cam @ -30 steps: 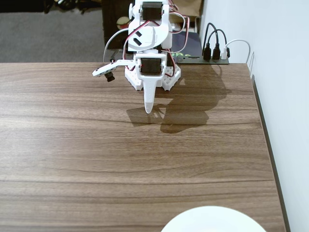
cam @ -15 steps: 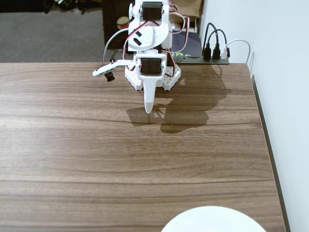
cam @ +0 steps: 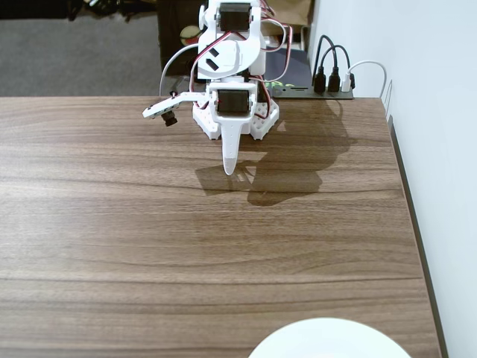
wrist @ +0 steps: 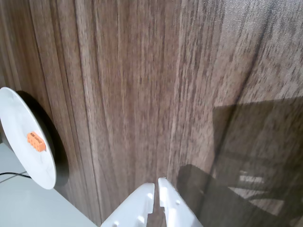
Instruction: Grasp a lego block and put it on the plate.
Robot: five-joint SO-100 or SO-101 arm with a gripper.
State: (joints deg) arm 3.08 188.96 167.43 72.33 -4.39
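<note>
The small orange lego block (wrist: 36, 141) lies on the white round plate (wrist: 19, 123), seen at the left edge of the wrist view. In the fixed view only the plate's far rim (cam: 328, 339) shows at the bottom edge and the block is out of view. My white gripper (wrist: 156, 184) is shut and empty, its two jaws pressed together with a thin slit between them, far from the plate. In the fixed view the gripper (cam: 229, 170) points down over the wooden table near the arm's base.
The arm's base (cam: 235, 112) stands at the table's far edge. A power strip with black and white plugs (cam: 332, 80) sits at the back right. The table's right edge (cam: 414, 224) runs along a white wall.
</note>
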